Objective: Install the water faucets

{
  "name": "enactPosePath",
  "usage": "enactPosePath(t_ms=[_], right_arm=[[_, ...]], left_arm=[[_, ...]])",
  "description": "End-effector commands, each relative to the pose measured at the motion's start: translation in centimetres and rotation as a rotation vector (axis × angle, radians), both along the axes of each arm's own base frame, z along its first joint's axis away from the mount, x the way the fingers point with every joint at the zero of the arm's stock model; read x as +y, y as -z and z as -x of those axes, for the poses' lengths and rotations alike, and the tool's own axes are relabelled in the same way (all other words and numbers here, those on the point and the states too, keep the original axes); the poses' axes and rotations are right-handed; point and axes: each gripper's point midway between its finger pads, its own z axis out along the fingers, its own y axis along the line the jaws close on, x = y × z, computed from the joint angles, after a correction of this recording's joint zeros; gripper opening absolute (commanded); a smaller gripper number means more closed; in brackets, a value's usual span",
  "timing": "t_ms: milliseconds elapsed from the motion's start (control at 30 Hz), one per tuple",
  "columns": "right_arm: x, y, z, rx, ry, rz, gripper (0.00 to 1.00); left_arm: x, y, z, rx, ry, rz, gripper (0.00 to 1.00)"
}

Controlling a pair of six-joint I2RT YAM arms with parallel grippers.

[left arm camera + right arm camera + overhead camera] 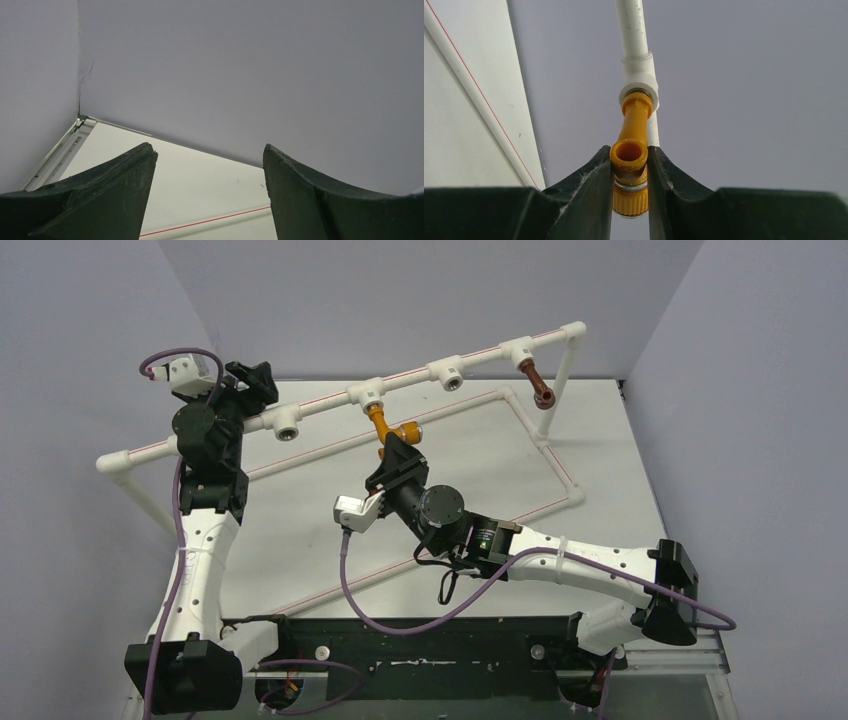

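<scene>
Firmly clenched with right claw around orange faucet, threaded end at white tee on raised pipe. Probably light, rigid, slick plastic: best pinched across body near bend, twisted gently. Gaping, empty at left claw. Reddish-brown faucet fitted further right.

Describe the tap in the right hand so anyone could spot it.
Start at the raised white pipe rail. Its second socket from the left carries a tap, pinched by the right hand. It is orange-yellow; the other tap is dark brown.

White links, blk joints, purple cables; L gripper, R gripper: blk wedge fingers.
</scene>
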Motion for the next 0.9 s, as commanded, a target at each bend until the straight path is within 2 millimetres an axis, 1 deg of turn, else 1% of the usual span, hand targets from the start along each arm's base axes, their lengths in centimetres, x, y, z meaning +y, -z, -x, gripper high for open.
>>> enactPosePath(t_ms=[0,133,267,467,567,733,867], right_arm=[[-1.1,-3.8,-0.4,0.072,0.036,-0.371,0.00],[-0.9,-4.5,-0.2,0.155,0.007,-0.568,0.00],[-0.6,-4.9,0.0,0.264,-0.021,-0.781,0.00],[-1.4,-5.7,-0.4,0.435,-0.040,-1.156,0.00],[-1.6,-5.8,-0.7,0.516,-0.050,-1.300,0.00],[-1.4,-5.9,-0.6,0.616,-0.070,-1.462,0.00],[-1.1,-6.0,-0.4,0.643,-0.081,-1.478,0.00]], left_arm=[[-0.6,19.3,3.5,0.641,0.034,0.026,0.75],[-0.7,19.2,3.5,0.637,0.038,0.027,0.75],[-0.7,19.1,3.5,0.634,0.039,0.028,0.75],[-0.8,18.9,3.5,0.627,0.043,0.030,0.75],[-0.9,18.8,3.5,0.625,0.048,0.031,0.75],[-0.9,18.7,3.6,0.621,0.047,0.033,0.75],[-0.9,18.6,3.6,0.618,0.046,0.035,0.75]])
